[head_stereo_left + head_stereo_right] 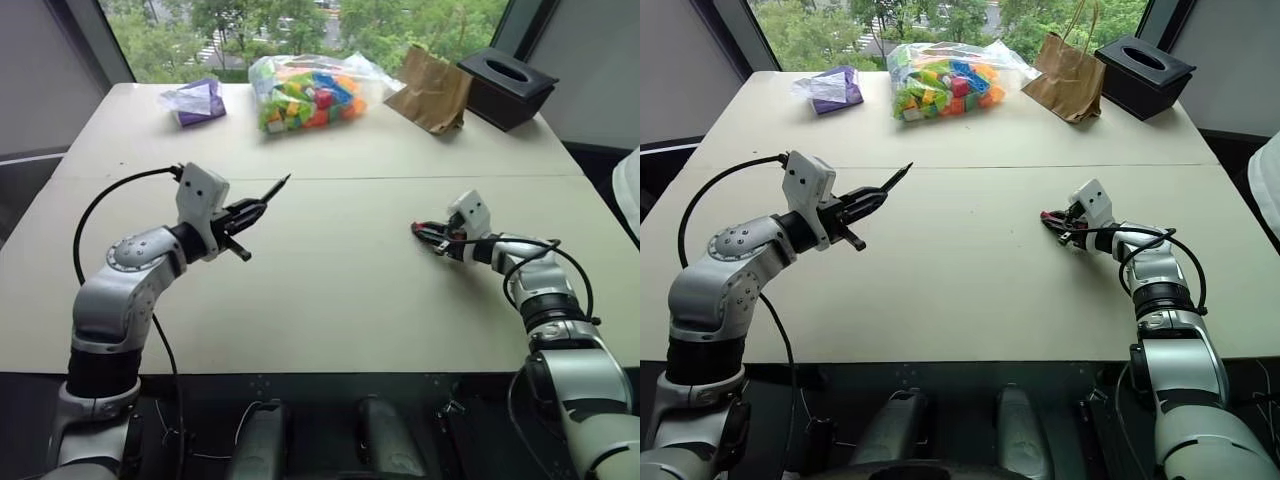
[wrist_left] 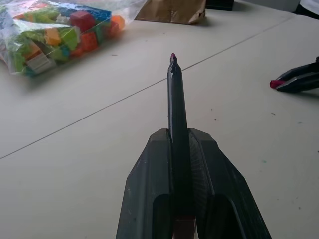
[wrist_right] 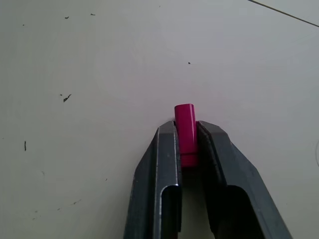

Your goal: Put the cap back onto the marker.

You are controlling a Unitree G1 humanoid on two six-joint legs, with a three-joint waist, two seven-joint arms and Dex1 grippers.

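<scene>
The left claw (image 1: 248, 212) was clamped tight on the marker (image 2: 175, 117), which lay between its two fingers and stuck out well past them, its tip aimed toward about two o'clock across the table (image 1: 330, 290) and held clear above it. The right claw (image 3: 187, 144) had closed on the cap (image 3: 185, 130), down at table level near three o'clock from the marker. The pink cylinder sat pinched between the fingertips with a good part of it poking out beyond them.

Several things could have gone wrong from there. The cap was tiny and gripped only at its rear part, so it looked liable to swivel or squirt out if the lift dragged it along the table or if it met the marker off-centre. Which end of the cap was the open one could not be told, and a closed end presented to the tip would simply have blocked the join. The marker's long overhang meant that a small angular error at the left wrist would have swung the tip wide of the cap's mouth. A sideways push could also have slid the marker back through the fingers rather than seating the cap. The two claws were well apart, leaving a long approach in which alignment might drift.
</scene>
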